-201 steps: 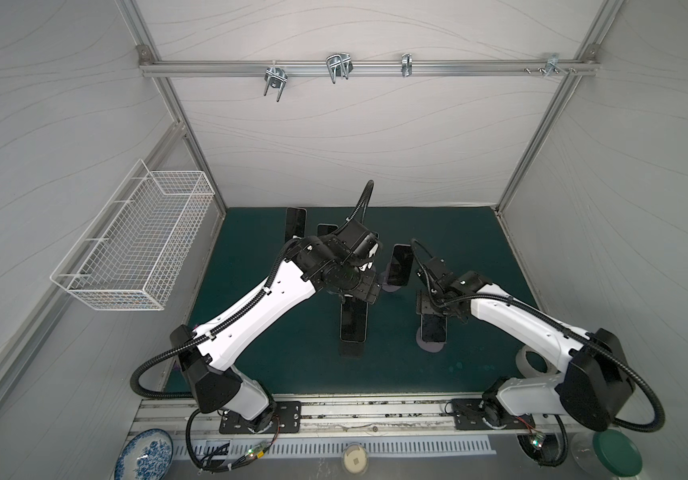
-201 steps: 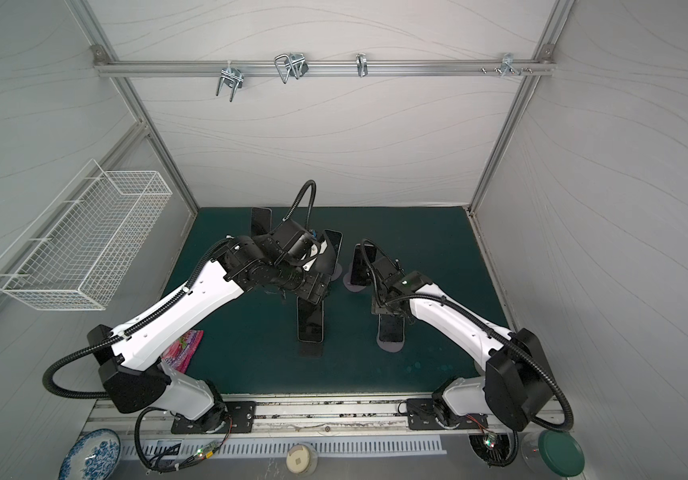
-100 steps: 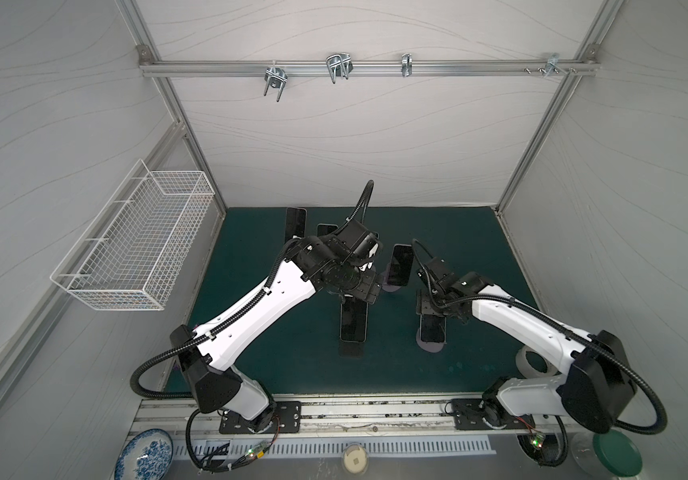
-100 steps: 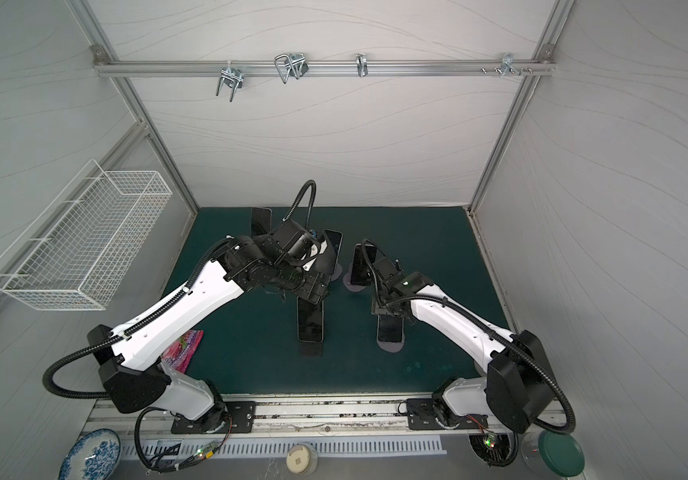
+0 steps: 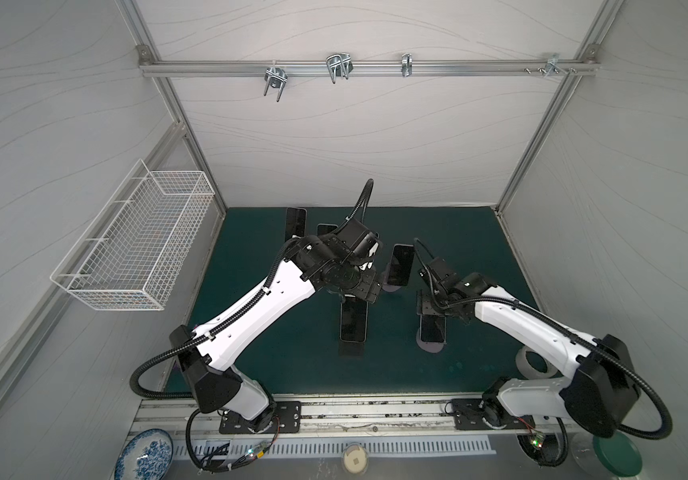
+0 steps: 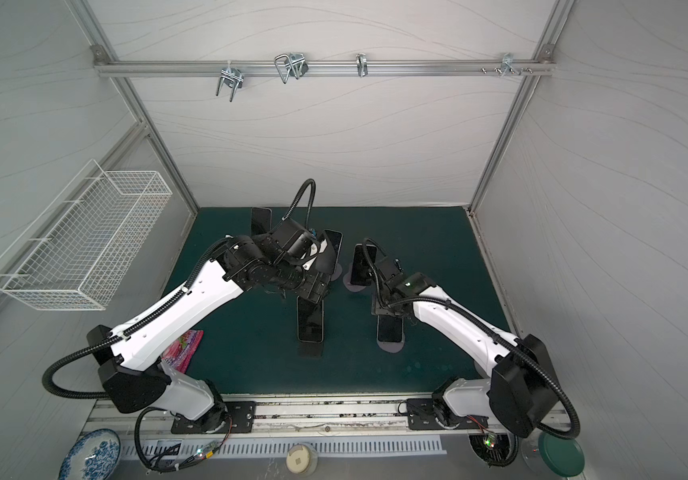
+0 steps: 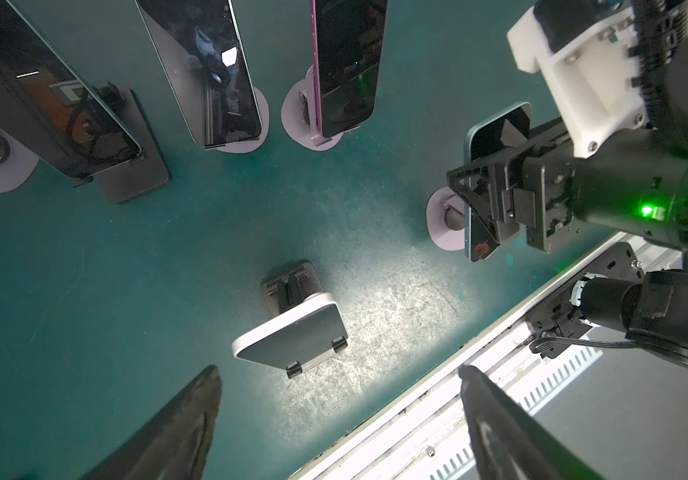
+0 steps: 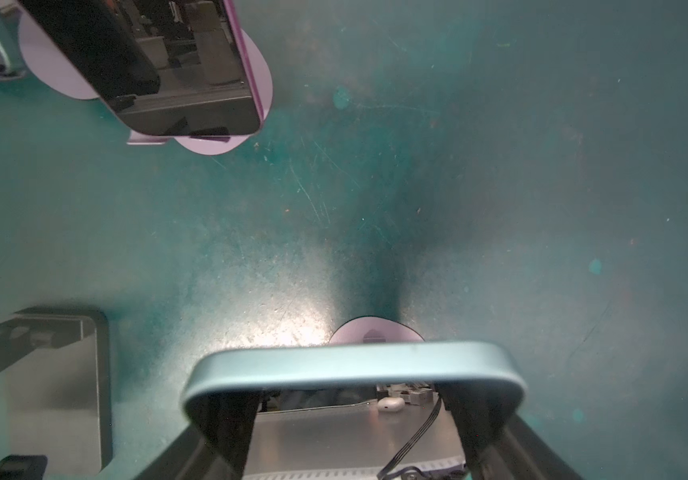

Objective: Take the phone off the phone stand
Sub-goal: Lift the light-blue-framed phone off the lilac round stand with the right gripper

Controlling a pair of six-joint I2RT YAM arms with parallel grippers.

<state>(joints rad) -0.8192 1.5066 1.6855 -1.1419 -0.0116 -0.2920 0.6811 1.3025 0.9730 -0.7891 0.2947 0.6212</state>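
Right gripper (image 8: pixel 355 401) pinching blue phone (image 8: pixel 355 361), left gripper (image 7: pixel 338 374) spread empty, scuffed teal mat (image 7: pixel 126 270), grey panelled walls (image 5: pixel 355 137)

Both top views looked steeply down from high overhead and shared nearly the whole table (image 5: pixel 292 374). Each wrist camera hung close over that table, facing down; the left wrist view also caught the right gripper (image 7: pixel 481 203).

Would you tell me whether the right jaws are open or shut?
Shut: the right gripper clamps the blue phone, one jaw each side.
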